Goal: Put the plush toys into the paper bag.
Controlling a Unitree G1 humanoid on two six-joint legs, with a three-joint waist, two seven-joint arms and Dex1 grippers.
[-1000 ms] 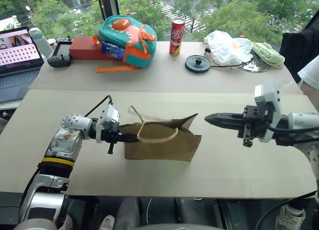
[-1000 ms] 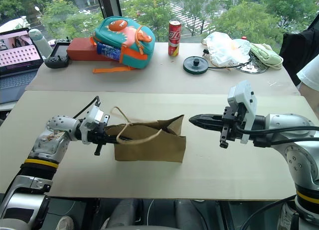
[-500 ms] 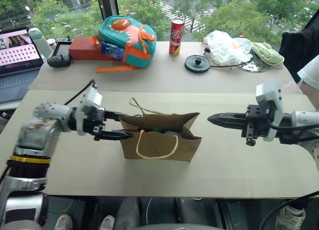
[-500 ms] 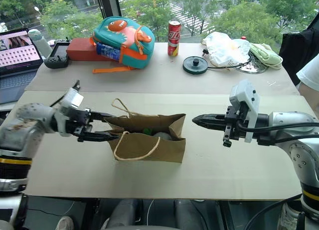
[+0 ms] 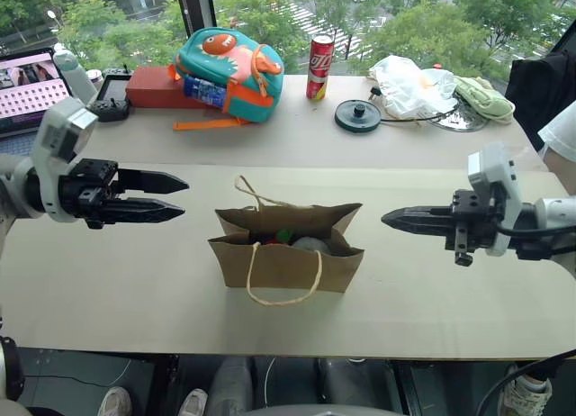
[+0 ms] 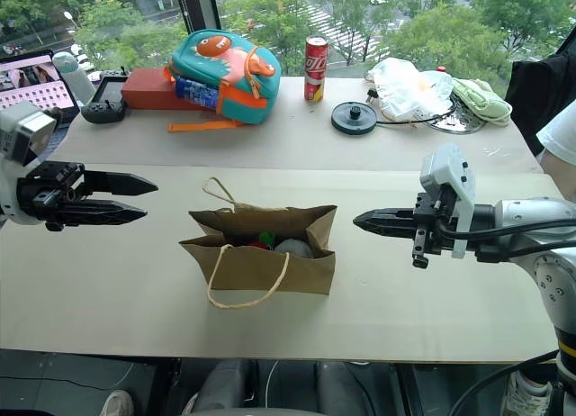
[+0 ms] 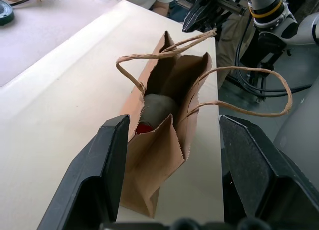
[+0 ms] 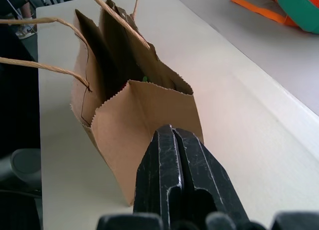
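Toys look packed: grey puffer fish (image 5: 314, 245) and red chili pepper (image 5: 267, 239) lie inside the paper bag (image 5: 286, 258) mid-table. Left gripper (image 5: 176, 196) is spread and empty, right gripper (image 5: 389, 221) pressed together, both well apart from it.

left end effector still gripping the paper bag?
No. The left end effector hangs open and empty, clear to the side of the paper bag, which stands on its own with both plush toys inside.
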